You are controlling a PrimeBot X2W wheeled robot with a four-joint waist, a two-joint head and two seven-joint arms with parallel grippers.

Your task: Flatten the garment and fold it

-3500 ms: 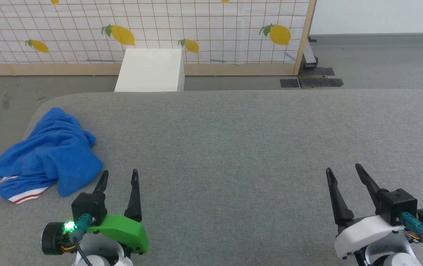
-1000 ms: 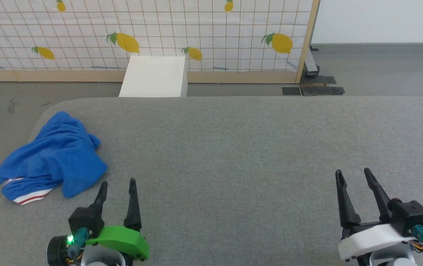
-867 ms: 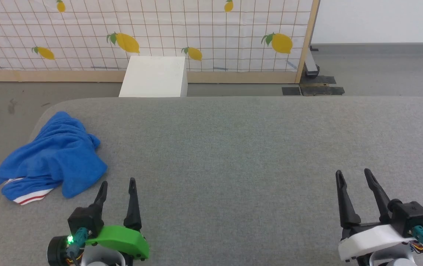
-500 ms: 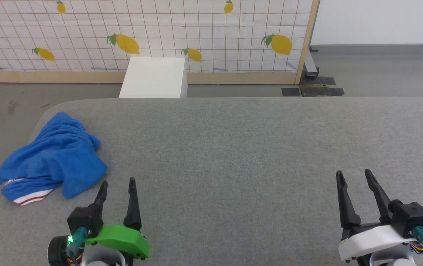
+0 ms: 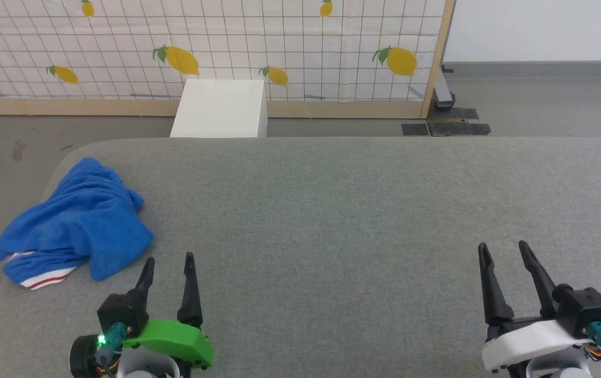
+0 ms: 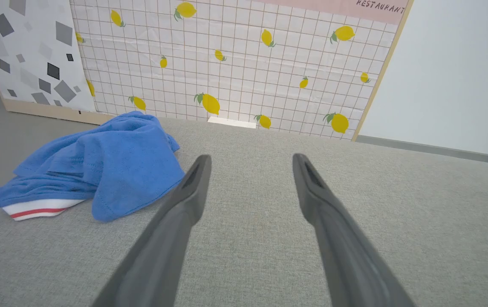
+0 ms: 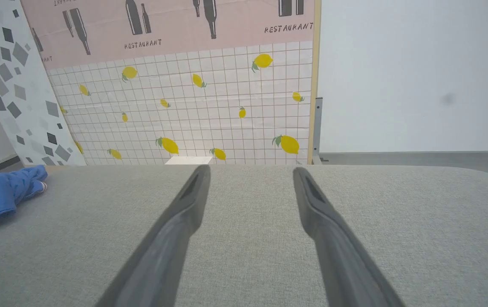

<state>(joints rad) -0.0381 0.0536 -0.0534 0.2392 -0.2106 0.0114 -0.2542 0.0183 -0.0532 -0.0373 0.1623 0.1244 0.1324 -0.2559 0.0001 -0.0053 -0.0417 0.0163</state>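
Nearest first: your left hand (image 5: 169,258) sits over the near edge of the bench (image 5: 331,210), toward its left end. Fingers spread wide, nothing between them. Your right hand (image 5: 503,245) is over the same near edge at the bench's right end, equally wide open, also empty. Both point toward the bench's far edge, well above the grey fabric, not touching it. Reads as a ready pose: jaws wide so either hand can take a thick bunch of cloth.

The garment (image 5: 77,218) is at the bench's left end, a crumpled blue heap running from mid-depth toward the far left corner. A white cuff (image 5: 38,278) with red stripes pokes out on the side nearest the bench's left edge. The heap's near corner lies just beside your left hand's outer fingertip, not touching. Your right hand is well apart from it, across the bench's whole middle.

My read: nothing flattened yet, so the task is at its start. The bench's middle is where there's room to spread the shirt and both hands can work it, so expect a drag there first. The left hand is the obvious one to grab. Risk: the heap is close to the bench's left edge, and a bad pull could tip it off.

Beyond the bench's far edge: a white box (image 5: 220,107) on the floor (image 5: 541,110), then the lemon-print screen (image 5: 300,47).
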